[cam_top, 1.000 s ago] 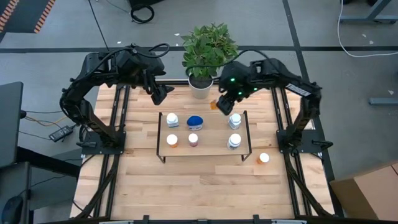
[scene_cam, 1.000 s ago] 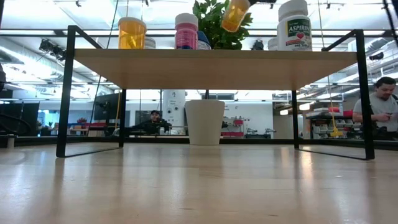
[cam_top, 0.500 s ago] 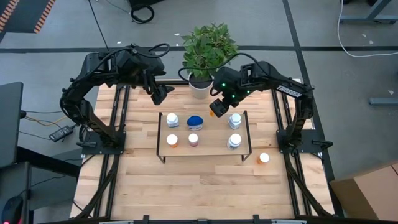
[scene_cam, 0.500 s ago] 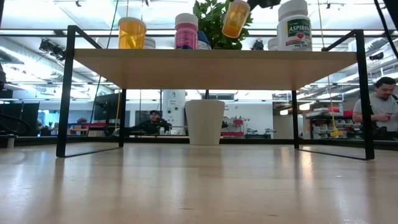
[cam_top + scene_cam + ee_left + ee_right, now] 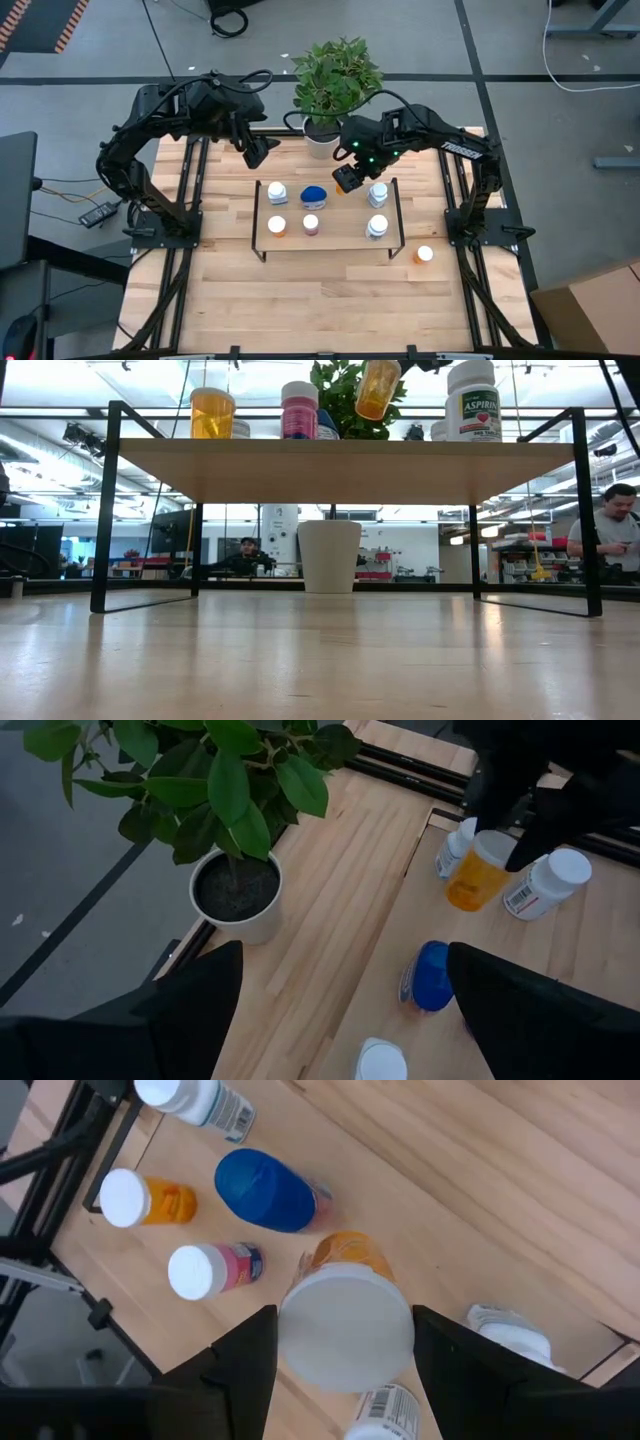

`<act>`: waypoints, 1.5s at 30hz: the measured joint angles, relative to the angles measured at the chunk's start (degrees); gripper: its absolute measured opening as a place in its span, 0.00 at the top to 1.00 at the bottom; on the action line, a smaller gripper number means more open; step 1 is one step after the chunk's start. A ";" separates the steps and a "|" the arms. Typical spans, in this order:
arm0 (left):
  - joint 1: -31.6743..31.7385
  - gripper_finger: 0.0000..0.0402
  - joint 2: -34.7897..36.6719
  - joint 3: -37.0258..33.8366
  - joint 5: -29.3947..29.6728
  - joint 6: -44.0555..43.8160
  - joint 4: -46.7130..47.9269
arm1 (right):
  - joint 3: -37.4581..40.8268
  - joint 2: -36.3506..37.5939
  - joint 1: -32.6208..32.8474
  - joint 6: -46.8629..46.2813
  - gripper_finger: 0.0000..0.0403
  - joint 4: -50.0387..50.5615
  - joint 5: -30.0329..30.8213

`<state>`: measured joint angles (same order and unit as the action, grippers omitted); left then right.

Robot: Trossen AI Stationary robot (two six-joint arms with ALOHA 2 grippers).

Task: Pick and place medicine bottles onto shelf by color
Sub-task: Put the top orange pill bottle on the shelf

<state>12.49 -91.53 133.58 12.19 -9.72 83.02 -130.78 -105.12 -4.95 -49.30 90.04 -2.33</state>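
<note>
My right gripper (image 5: 347, 178) is shut on an orange bottle (image 5: 378, 388) with a white cap, held above the back middle of the light-wood shelf (image 5: 340, 240). On the shelf stand two white bottles (image 5: 277, 192) (image 5: 378, 194), a blue oval one (image 5: 314, 194), an orange one (image 5: 277, 226), a reddish one (image 5: 311, 224) and another white one (image 5: 376, 226). One more orange bottle (image 5: 424, 254) stands on the table right of the shelf. My left gripper (image 5: 258, 152) is open and empty, waiting behind the shelf's left end. My right gripper pinches the orange bottle by its white cap (image 5: 345, 1330), one finger (image 5: 240, 1365) on each side. The fingers come from above, pointing down. The bottle hangs below them, a little tilted, its orange body (image 5: 477, 872) clear of the shelf top.
A potted plant in a white pot (image 5: 322, 140) stands just behind the shelf, between the two arms. The shelf's black rails (image 5: 398, 215) rise at its short ends. People show in the room beyond the table (image 5: 610, 525).
My right gripper has carried the orange bottle toward the near edge and a little down, from just behind the shelf's middle to above its back middle, beside the blue bottle. The bottle stays lifted clear.
</note>
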 joint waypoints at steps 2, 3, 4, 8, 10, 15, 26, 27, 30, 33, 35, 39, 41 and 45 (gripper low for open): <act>0.00 0.12 0.00 0.00 0.00 0.00 0.01 | 0.00 0.00 0.00 -1.12 0.46 0.00 -0.09; 0.01 0.12 0.00 0.00 0.00 0.02 0.01 | 0.00 0.00 0.03 -1.52 0.46 0.00 -0.47; 0.02 0.12 0.00 0.00 0.00 0.02 0.01 | 0.00 0.00 0.21 -1.81 0.46 -0.01 -0.75; 0.00 0.12 0.00 0.00 -0.02 0.02 0.02 | 0.42 0.02 0.65 -1.89 0.46 -0.05 0.46; 0.00 0.12 0.00 0.00 0.00 -0.02 0.00 | 1.28 0.02 0.25 -2.03 0.46 -0.04 0.60; 0.02 0.12 0.00 0.00 0.00 -0.02 0.00 | 4.72 0.01 -0.02 -1.51 0.46 -0.01 0.10; 0.00 0.12 0.00 0.00 0.00 -0.02 0.00 | 6.62 0.00 -0.48 -1.06 0.46 -0.02 0.26; 0.02 0.12 0.00 0.00 0.00 -0.02 0.00 | 6.62 0.00 -0.63 -0.87 0.46 -0.04 0.64; 0.00 0.12 0.00 0.00 0.00 0.00 0.01 | 7.26 0.07 -1.43 -0.19 0.46 -1.20 1.08; 0.00 0.12 0.00 0.00 0.00 0.02 0.02 | 9.57 -0.03 -2.30 -0.07 0.46 -2.38 -0.33; 0.02 0.12 0.00 0.00 0.00 0.02 0.00 | 11.18 0.00 -2.43 0.31 0.46 -2.64 -1.01; -0.23 0.12 0.00 0.00 0.00 0.01 0.02 | 13.32 -0.11 -2.41 0.43 0.46 -2.81 -2.27; -0.57 0.12 0.00 0.00 0.00 0.02 0.00 | 13.37 0.01 -2.34 0.05 0.46 -3.61 -2.42; -1.31 0.12 0.00 0.00 -0.01 0.02 0.00 | 13.35 0.00 -2.27 -0.47 0.46 -4.75 -2.51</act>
<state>11.18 -91.53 133.58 12.18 -9.69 83.02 -117.43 -105.12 -7.22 -49.78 85.29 -4.84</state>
